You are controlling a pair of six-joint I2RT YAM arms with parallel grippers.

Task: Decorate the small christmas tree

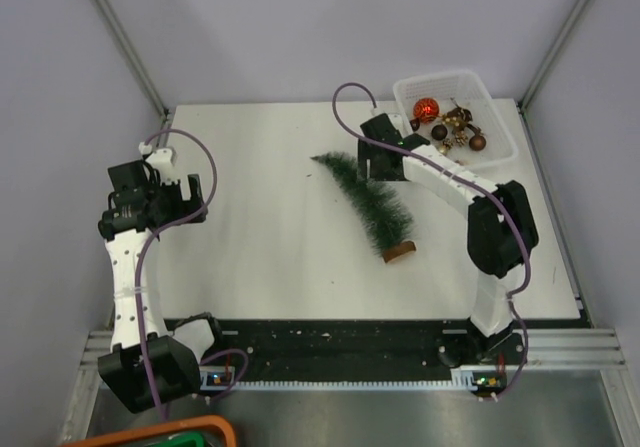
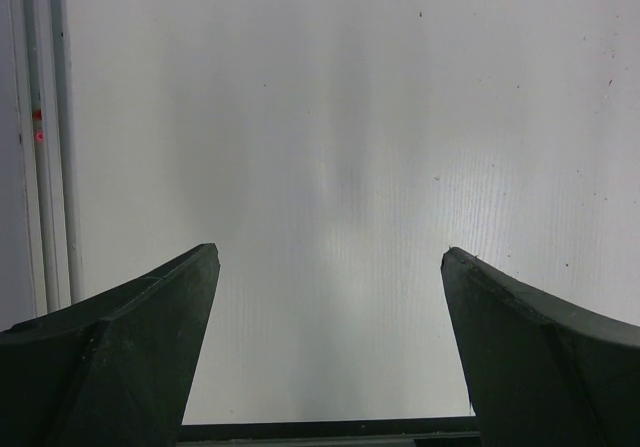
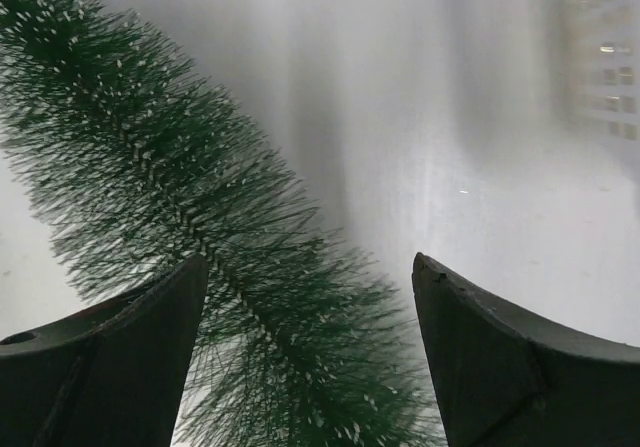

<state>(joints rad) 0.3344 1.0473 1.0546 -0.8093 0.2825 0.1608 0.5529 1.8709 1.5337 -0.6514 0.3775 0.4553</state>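
Tree lying flat, both grippers empty.
Nearest to you, at the left of the top view, the left gripper [image 2: 330, 255] hangs over the bare table [image 1: 260, 257] with its jaws spread wide and nothing between them. In the middle right, the small christmas tree [image 1: 365, 195] lies on its side, with its wooden base [image 1: 398, 253] toward the near edge and its tip pointing to the upper left. The right gripper [image 3: 310, 260] is over the upper part of the tree, also with jaws spread; I cannot tell if it touches the bristles. If you close only on the soft bristles, I think the tree may slip or bend when you lift it. Farther, in the upper right, the plastic tub [image 1: 455, 79] of baubles [image 1: 427, 108] stands near the right forearm, so a wide swing could push it.
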